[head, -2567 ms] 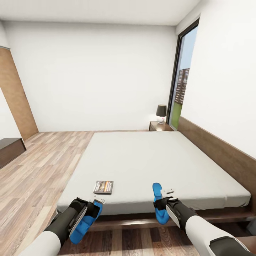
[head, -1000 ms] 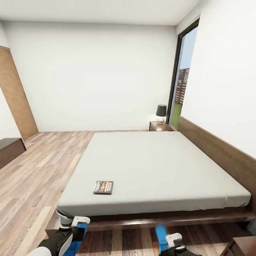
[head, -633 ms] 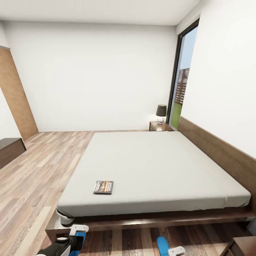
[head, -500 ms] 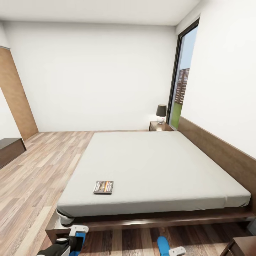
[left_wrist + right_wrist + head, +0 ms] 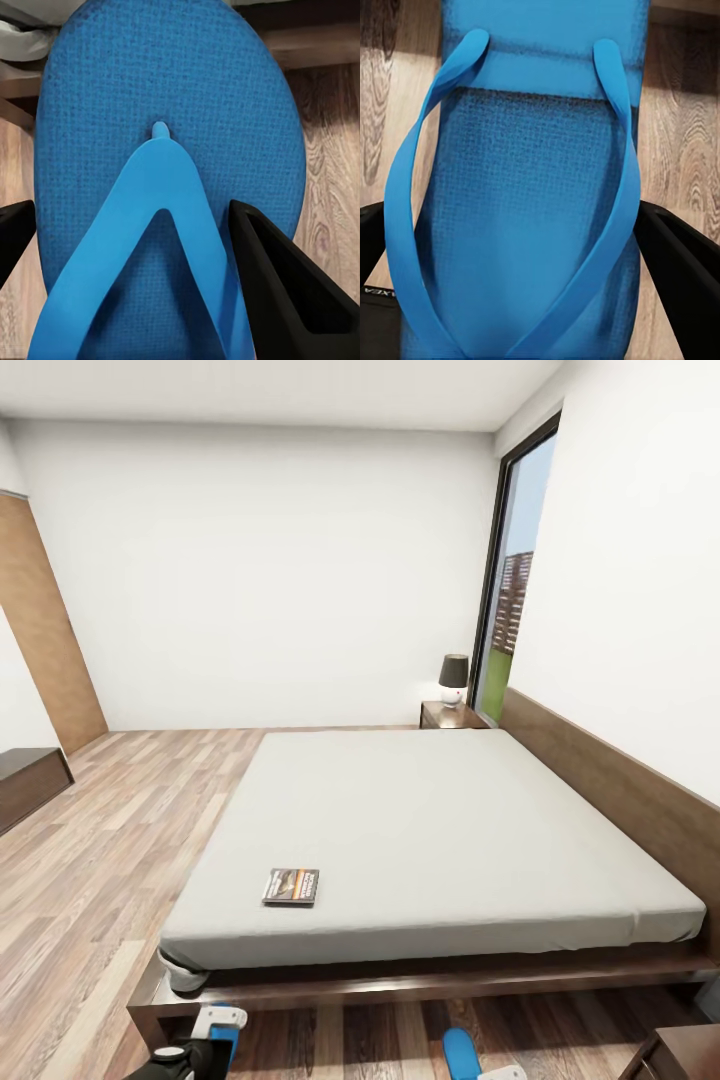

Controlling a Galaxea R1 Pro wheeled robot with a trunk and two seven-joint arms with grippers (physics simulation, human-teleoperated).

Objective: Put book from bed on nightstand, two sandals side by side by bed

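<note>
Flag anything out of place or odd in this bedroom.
The book lies on the bed near its foot edge rather than on the nightstand. At the near corner, the mattress bulges over the frame. Nothing is spilled or damaged.

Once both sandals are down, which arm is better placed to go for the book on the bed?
Left, probably. The book lies near the mattress's front-left corner, roughly above the left gripper. The right gripper's sandal is farther right. Both jaws are closed on sandals, so each must release first.

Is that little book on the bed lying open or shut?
Shut. The book lies flat on the bed near its foot corner, cover up, orange band showing, no pages spread.
</note>
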